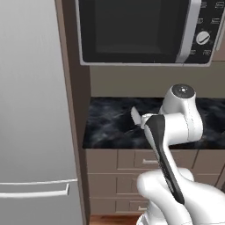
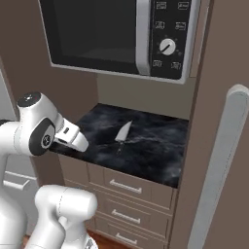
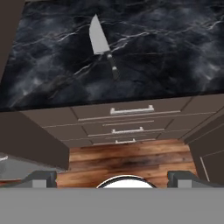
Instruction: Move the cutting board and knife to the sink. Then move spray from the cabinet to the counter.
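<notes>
My own arm hides the knife's handle in the left base view; nearly all of its blade shows. My pincer point(image 3: 113, 177) hangs with its fingertips point(image 3: 40, 177) wide apart, holding nothing, short of the counter point(image 2: 151, 146). The knife lies flat on that black marble, alone, under the microwave point(image 2: 116, 34), above brown drawers point(image 3: 131, 120) and wood floor point(image 3: 127, 157).

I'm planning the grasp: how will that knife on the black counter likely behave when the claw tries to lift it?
The chef's knife with a broad silver blade and short dark handle lies flat on the black marble-look countertop, so it will probably stay stiff and won't roll. Its low profile may let it slide when nudged. The narrow handle looks like the safer place to grip.
</notes>
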Controlling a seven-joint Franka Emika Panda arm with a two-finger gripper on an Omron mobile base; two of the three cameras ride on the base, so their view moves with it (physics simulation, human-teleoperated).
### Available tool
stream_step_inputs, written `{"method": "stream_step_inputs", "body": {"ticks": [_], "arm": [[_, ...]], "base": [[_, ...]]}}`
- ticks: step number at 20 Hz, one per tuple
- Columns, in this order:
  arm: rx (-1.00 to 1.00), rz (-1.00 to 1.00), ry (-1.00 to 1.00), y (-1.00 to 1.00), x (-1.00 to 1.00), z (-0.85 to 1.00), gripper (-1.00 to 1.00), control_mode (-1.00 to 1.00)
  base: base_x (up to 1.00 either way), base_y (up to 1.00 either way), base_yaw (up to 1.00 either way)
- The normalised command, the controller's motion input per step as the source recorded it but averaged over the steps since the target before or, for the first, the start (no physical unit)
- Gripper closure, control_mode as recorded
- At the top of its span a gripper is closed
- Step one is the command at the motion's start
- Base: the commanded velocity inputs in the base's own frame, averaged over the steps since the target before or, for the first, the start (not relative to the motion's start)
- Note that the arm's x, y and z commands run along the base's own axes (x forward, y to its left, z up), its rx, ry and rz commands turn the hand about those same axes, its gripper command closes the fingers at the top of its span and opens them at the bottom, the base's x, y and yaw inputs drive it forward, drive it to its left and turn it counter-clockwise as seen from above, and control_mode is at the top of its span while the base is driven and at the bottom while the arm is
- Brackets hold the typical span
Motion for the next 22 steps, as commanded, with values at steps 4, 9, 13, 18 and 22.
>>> {"method": "stream_step_inputs", "body": {"ticks": [4,9,13,18,22], "arm": [[0.00,0.00,0.00,0.00,0.00,0.00,-1.00,1.00],[0.00,0.00,0.00,0.00,0.00,0.00,-1.00,1.00],[0.00,0.00,0.00,0.00,0.00,0.00,-1.00,1.00],[0.00,0.00,0.00,0.00,0.00,0.00,-1.00,1.00],[0.00,0.00,0.00,0.00,0.00,0.00,-1.00,1.00]], "base": [[0.42,-0.03,-0.06],[0.44,0.00,-0.03],[0.43,0.00,0.00],[0.34,0.00,0.00],[0.31,0.00,0.00]]}}
